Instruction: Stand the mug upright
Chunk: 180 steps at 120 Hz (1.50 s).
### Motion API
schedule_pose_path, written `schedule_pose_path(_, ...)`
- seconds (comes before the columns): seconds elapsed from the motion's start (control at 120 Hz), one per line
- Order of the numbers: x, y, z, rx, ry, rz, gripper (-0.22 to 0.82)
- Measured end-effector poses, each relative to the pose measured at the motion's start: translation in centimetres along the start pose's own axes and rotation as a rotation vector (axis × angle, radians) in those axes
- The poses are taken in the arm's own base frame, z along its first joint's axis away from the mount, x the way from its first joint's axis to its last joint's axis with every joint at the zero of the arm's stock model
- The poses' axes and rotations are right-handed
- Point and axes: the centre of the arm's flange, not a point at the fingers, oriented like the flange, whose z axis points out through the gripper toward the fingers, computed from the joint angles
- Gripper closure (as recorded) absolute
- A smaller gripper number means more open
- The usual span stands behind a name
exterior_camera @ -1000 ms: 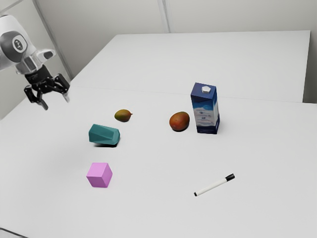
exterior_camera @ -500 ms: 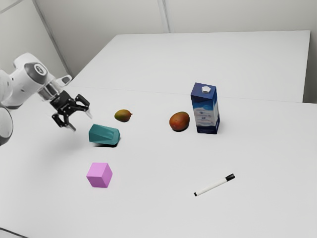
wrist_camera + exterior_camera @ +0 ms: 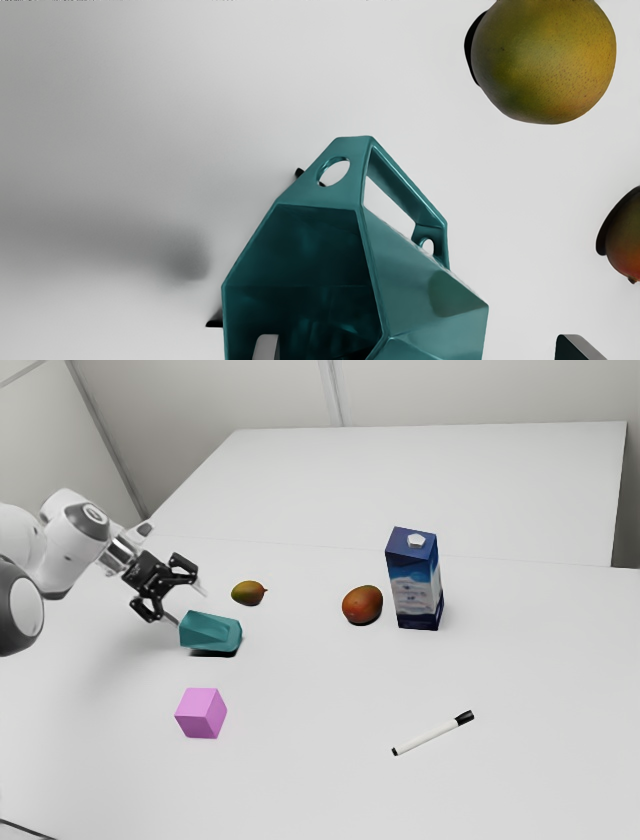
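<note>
Ok, gripper (image 3: 191,608) wide open; mug (image 3: 420,285) partly cut off, wrist cam, contact unclear

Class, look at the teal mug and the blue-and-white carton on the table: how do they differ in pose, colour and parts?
The mug lies on its side; the carton stands upright.
The mug is plain teal; the carton is blue and white.
The mug has a handle; the carton has a white cap.
Both have flat faces and rest on the table.
</note>
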Motion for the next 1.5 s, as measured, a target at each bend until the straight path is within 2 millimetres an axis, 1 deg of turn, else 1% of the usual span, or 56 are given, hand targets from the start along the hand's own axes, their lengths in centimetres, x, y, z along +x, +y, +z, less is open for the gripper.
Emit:
schedule_pose_path(0.233,0.5,-0.2,1.5,-0.069,0.002,-0.025,0.00)
schedule_pose_path(0.333,0.5,0.0,1.9,-0.087,0.000,-0.024,0.00)
schedule_pose_path(0.383,0.5,0.3,2.1,-0.091,-0.001,-0.021,0.02)
schedule_pose_path(0.425,0.5,0.5,2.2,-0.092,-0.002,-0.017,0.09)
schedule_pose_path(0.558,0.5,0.6,2.3,-0.088,-0.002,-0.012,0.43)
schedule_pose_path(0.6,0.5,0.7,2.2,-0.088,-0.001,-0.011,0.51)
schedule_pose_path(0.65,0.4,0.8,2.1,-0.087,0.002,-0.009,0.58)
schedule_pose_path(0.817,0.4,1.7,2.1,-0.084,0.002,0.007,0.69)
schedule_pose_path(0.925,0.3,2.3,1.9,-0.079,0.005,0.015,0.72)
schedule_pose_path(1.0,0.0,3.2,2.3,-0.071,0.000,0.027,0.75)
schedule_pose_path(1.092,-0.5,4.3,2.2,-0.044,-0.002,0.046,0.76)
schedule_pose_path(1.158,-1.2,5.8,1.7,-0.009,0.006,0.075,0.77)
schedule_pose_path(1.25,-3.5,9.5,0.3,0.106,0.026,0.165,0.78)
schedule_pose_path(1.292,-4.5,10.6,0.0,0.171,0.034,0.201,0.78)
schedule_pose_path(1.4,-7.2,12.5,0.4,0.343,0.064,0.286,0.78)
schedule_pose_path(1.5,-9.4,13.7,1.4,0.470,0.102,0.351,0.78)
